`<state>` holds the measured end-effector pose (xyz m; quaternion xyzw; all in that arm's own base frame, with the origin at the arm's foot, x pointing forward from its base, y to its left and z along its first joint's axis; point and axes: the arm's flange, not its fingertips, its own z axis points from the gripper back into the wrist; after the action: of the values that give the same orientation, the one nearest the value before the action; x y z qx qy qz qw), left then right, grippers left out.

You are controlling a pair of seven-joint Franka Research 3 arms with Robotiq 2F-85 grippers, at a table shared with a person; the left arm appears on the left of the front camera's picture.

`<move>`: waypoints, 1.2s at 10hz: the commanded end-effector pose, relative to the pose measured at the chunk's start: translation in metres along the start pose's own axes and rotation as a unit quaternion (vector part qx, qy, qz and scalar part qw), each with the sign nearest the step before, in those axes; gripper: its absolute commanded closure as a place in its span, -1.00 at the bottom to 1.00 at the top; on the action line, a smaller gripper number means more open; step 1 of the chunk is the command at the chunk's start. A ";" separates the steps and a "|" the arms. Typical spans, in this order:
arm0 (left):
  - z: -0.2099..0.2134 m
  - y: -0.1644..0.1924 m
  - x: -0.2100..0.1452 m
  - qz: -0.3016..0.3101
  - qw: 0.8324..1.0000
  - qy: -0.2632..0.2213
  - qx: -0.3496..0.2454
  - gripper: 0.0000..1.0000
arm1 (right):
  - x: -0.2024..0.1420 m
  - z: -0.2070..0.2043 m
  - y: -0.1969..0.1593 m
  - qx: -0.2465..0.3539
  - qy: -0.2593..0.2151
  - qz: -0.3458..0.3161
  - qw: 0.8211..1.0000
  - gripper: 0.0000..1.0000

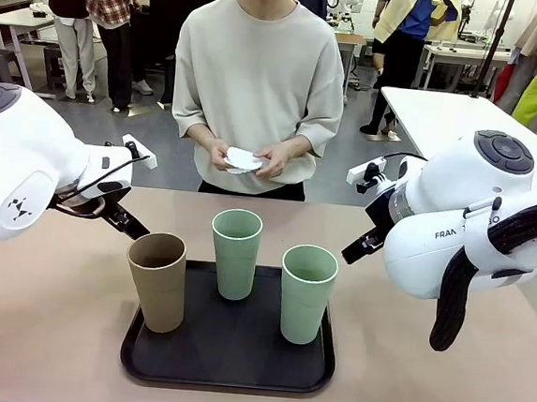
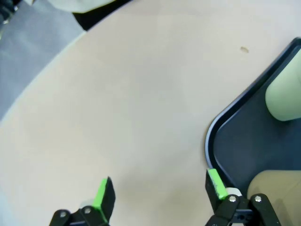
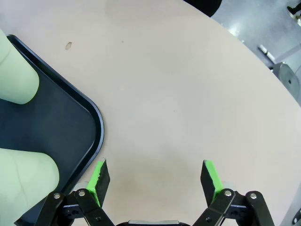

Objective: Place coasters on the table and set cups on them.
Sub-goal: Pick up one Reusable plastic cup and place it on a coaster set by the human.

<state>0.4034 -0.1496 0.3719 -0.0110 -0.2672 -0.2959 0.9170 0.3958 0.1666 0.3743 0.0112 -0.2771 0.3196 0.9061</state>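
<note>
front view: three cups on one tray, two mint, one tan.

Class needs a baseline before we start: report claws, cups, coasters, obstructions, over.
Open and empty: left claw, right claw, flanking the tray. On it, upright: tan cup, centre green cup, right green cup. Unlaid coasters in person's hands. Path unobstructed.

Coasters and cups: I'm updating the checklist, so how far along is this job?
Done: nothing yet. All three cups stand on the tray. In hand: the person's hands hold the coasters; the left claw and right claw hover open, empty. Left: lay coasters on the table, then set cups on them.
</note>
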 end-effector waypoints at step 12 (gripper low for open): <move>0.166 0.027 -0.055 -0.015 0.985 0.152 -0.080 -1.00 | -0.059 0.145 -0.070 0.021 0.148 -0.047 0.988 -1.00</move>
<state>0.3037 -0.0713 0.4912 -0.0318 -0.1098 -0.3291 0.9373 0.3294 0.0514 0.4834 -0.0087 -0.1510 0.2821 0.9474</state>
